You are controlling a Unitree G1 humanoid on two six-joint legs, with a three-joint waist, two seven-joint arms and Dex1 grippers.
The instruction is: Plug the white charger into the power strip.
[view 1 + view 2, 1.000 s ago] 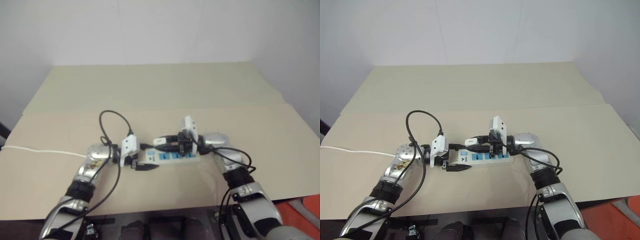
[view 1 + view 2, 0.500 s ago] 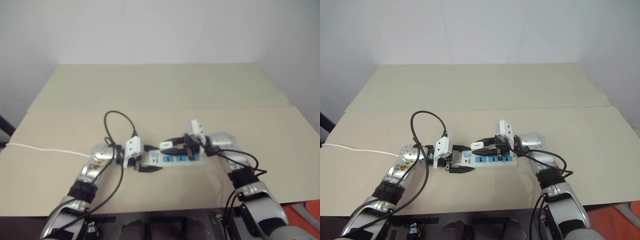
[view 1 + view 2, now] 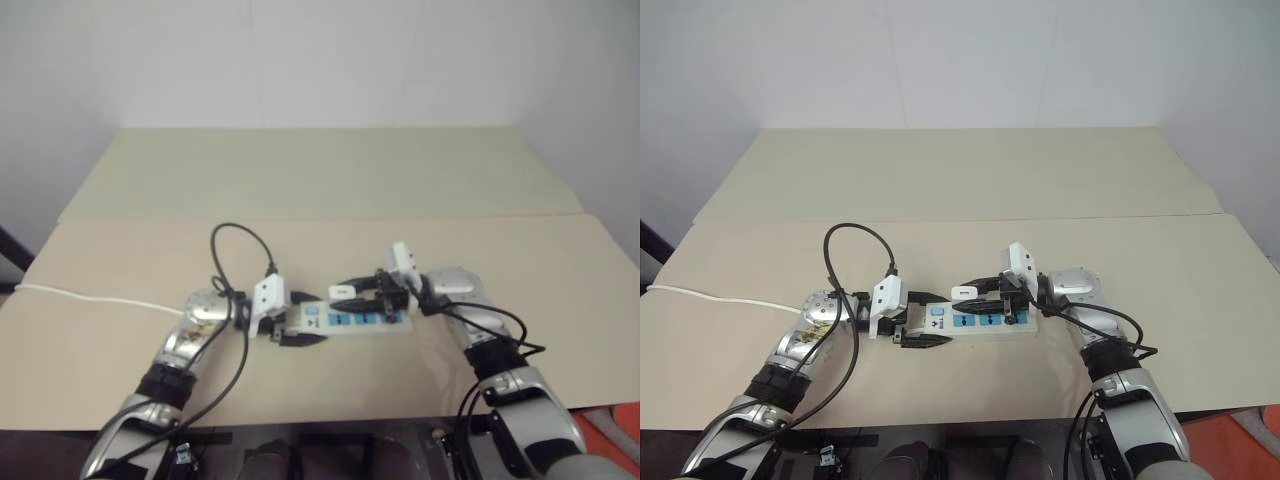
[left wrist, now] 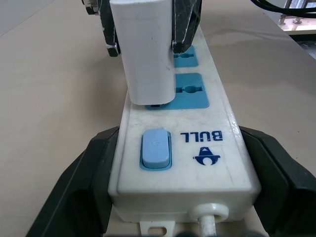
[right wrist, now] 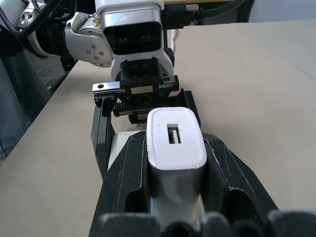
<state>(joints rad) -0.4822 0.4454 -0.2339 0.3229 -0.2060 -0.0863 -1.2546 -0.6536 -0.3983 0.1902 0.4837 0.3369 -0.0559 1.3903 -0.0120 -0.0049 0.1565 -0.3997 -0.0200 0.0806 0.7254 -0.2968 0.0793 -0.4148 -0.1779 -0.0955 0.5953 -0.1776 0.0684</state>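
Right gripper (image 5: 175, 197) is clamped on the charger (image 4: 145, 54), which stands upright on the first blue socket beside the switch of the strip (image 4: 210, 148); whether its prongs are fully seated I cannot tell. Left gripper (image 4: 180, 197) brackets the strip's switch end, fingers on both sides. If the right one pushes off-axis, the prongs could jam or tip the strip on the table (image 3: 940, 180); letting go early could leave the charger half-in.

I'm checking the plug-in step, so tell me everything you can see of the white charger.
The white charger is a smooth, glossy plastic block with rounded edges and a slot-shaped port on its top face. It stands upright over the blue socket nearest the switch of the power strip, its base at the socket face. The right tool clamps its two sides. Its prongs are hidden.
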